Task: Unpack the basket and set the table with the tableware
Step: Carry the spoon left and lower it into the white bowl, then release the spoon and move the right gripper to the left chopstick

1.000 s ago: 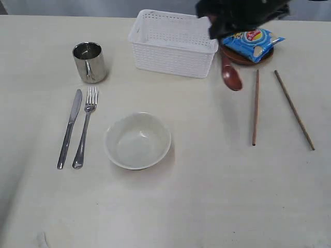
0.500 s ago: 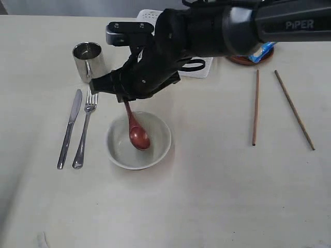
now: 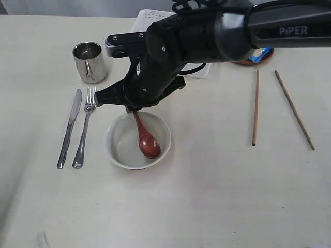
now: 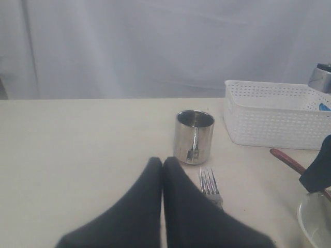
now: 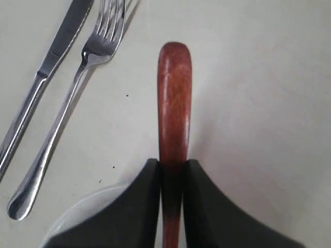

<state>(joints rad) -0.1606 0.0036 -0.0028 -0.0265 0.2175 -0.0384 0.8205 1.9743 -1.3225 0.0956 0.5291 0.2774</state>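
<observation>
In its wrist view: right gripper [image 5: 173, 169] tight on spoon [image 5: 174, 98] handle.

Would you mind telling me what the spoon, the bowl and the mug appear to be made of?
The spoon looks like red-brown wood with a lacquered sheen. The bowl is off-white and smooth, likely ceramic, possibly plastic. The mug seems polished steel, given its mirror-like reflections.
</observation>
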